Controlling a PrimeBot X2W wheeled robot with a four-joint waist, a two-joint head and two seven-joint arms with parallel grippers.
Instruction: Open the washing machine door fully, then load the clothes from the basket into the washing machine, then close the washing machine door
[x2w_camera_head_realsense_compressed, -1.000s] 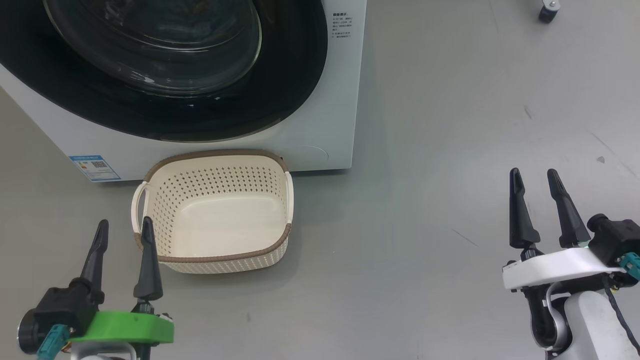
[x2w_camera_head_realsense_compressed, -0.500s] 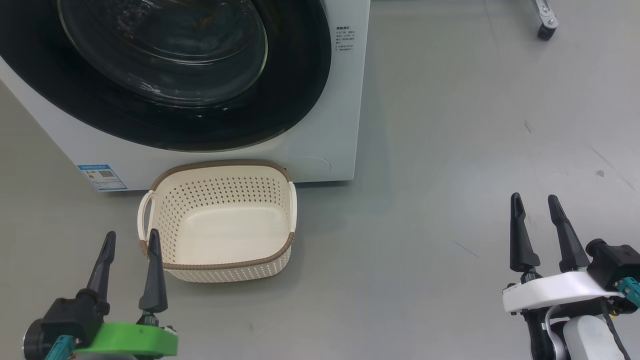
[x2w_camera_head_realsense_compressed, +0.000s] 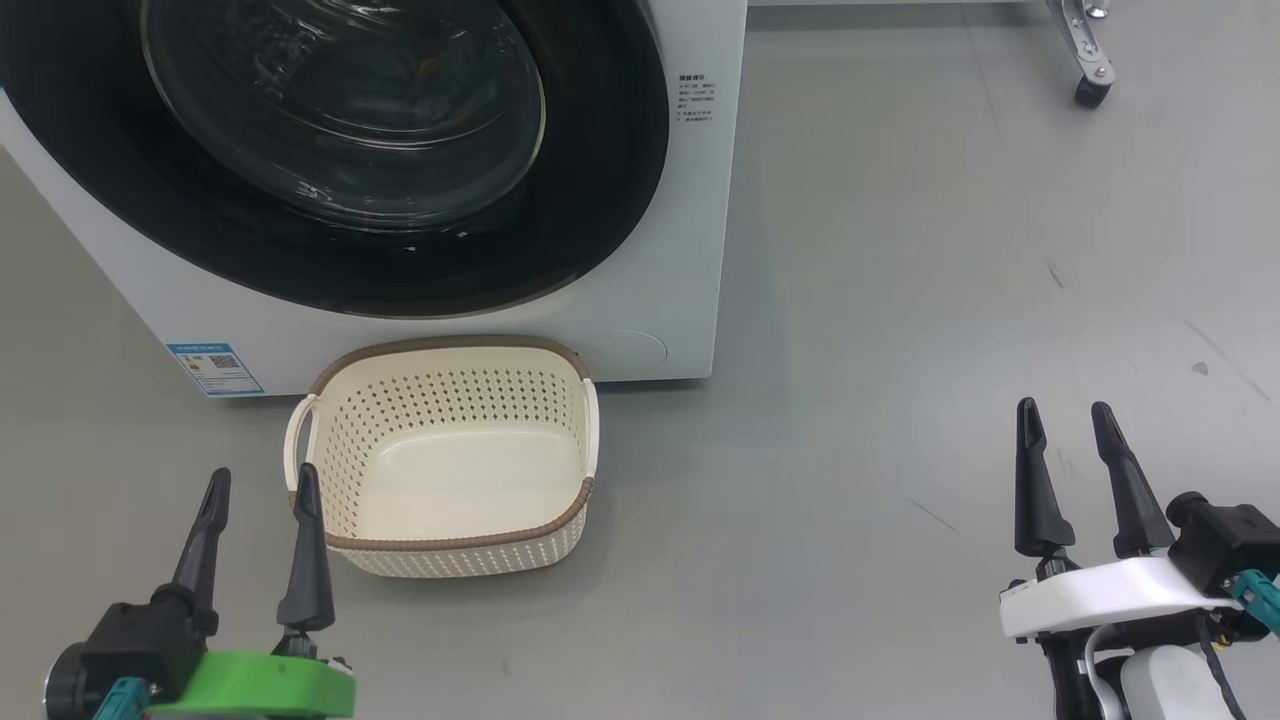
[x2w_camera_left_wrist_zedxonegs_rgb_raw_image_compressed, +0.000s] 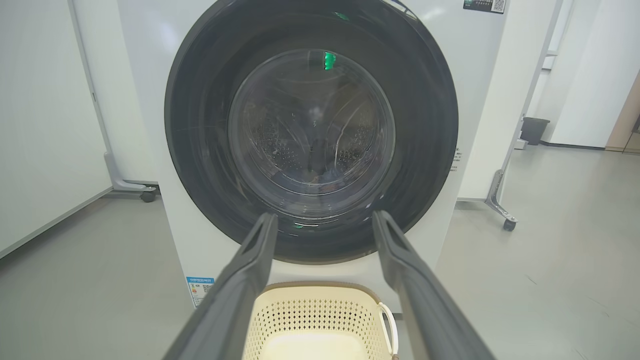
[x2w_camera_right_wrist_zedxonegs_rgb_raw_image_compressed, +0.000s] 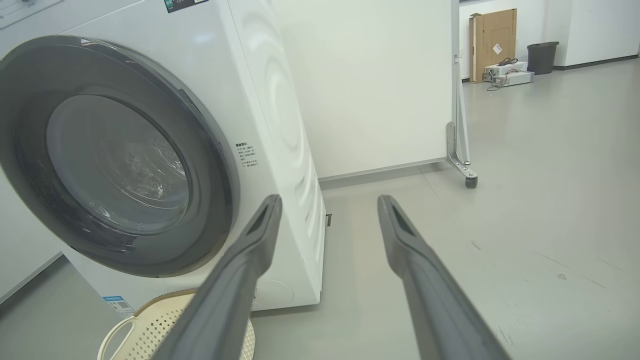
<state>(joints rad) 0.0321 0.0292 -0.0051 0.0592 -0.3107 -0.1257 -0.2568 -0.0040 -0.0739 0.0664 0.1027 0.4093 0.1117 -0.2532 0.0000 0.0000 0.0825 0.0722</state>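
The washing machine (x2w_camera_head_realsense_compressed: 690, 250) stands at the top left of the head view, and its black-rimmed washing machine door (x2w_camera_head_realsense_compressed: 600, 200) lies shut against the front. Dim blue and orange clothes (x2w_camera_left_wrist_zedxonegs_rgb_raw_image_compressed: 322, 175) show low behind the glass. The cream basket (x2w_camera_head_realsense_compressed: 450, 545) sits empty on the floor just before the machine. My left gripper (x2w_camera_head_realsense_compressed: 262, 473) hangs open at the basket's near left corner, fingers apart with nothing between them, and in its wrist view it (x2w_camera_left_wrist_zedxonegs_rgb_raw_image_compressed: 324, 216) points at the door (x2w_camera_left_wrist_zedxonegs_rgb_raw_image_compressed: 310, 130). My right gripper (x2w_camera_head_realsense_compressed: 1062, 407) is open over bare floor, far right of the basket.
A white partition on a castor (x2w_camera_head_realsense_compressed: 1090, 92) stands behind the machine's right side. Grey floor (x2w_camera_head_realsense_compressed: 900, 350) stretches to the right. Far off in the right wrist view are a cardboard box (x2w_camera_right_wrist_zedxonegs_rgb_raw_image_compressed: 492, 42) and a dark bin (x2w_camera_right_wrist_zedxonegs_rgb_raw_image_compressed: 542, 57).
The whole head picture has slid down, so the camera has moved; more of the door and the castor shows. Both grippers stay open and empty, the right one slightly lower.
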